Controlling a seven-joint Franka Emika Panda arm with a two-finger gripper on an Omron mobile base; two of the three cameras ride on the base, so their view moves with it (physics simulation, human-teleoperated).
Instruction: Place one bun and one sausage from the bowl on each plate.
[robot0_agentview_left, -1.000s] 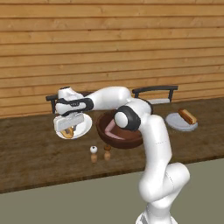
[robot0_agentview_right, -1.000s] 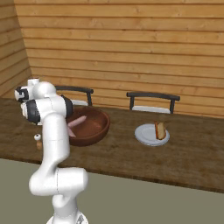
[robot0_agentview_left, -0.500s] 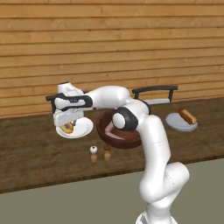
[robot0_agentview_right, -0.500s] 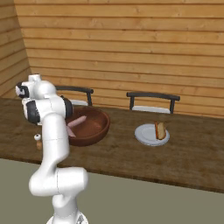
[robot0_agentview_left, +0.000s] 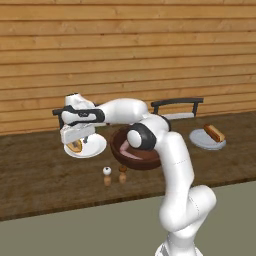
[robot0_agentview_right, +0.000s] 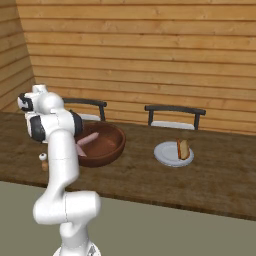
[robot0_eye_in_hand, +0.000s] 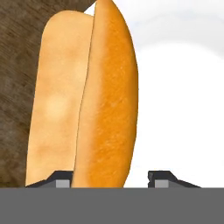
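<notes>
Claw (robot0_agentview_left: 76, 145) hangs low over the flat white plate (robot0_agentview_left: 95, 148) left of the deep reddish-brown wooden bowl (robot0_agentview_left: 120, 149), a tan split bun (robot0_agentview_left: 75, 146) beneath it. From the right base, a pink sausage (robot0_agentview_right: 88, 139) lies in that bowl. Through the hand camera the bun (robot0_eye_in_hand: 83, 96) stands between parted fingertips (robot0_eye_in_hand: 162, 179), one side clear; whether it is gripped I cannot tell.

Since 1 s ago the fingers (robot0_agentview_left: 76, 145) have stayed at about the same height above the flat round white plate (robot0_agentview_left: 95, 148). They've also parted: in hand view one tip sits by the golden-tan split bun (robot0_eye_in_hand: 87, 96), the other stands off w/ a gap beside it. Bun, which hung between the fingers above the plate, now at plate level just under them (robot0_agentview_left: 75, 146).
</notes>
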